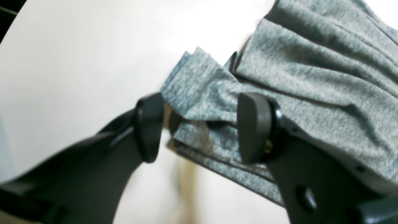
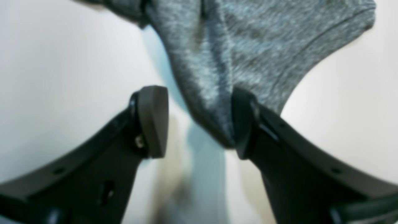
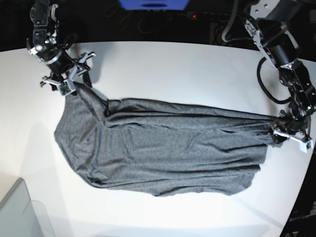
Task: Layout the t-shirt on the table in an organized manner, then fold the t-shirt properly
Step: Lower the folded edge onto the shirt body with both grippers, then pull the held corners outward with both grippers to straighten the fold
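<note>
The dark grey t-shirt (image 3: 163,148) lies stretched sideways across the white table (image 3: 173,69), wrinkled, with a sleeve pointing to the upper left. My right gripper (image 3: 69,79) stands at that upper-left corner. In the right wrist view this gripper (image 2: 199,123) is open, and a fold of the t-shirt (image 2: 248,46) hangs against one finger (image 2: 245,124). At the shirt's far right end, my left gripper (image 3: 289,133) is low over the table. Seen from the left wrist, it (image 1: 202,127) is open around bunched cloth (image 1: 311,77) and does not pinch it.
A clear plastic bin (image 3: 19,212) sits at the table's front left corner. The table's curved edge (image 3: 301,197) runs close by the left arm. Dark cables and a blue object (image 3: 153,4) lie beyond the back edge.
</note>
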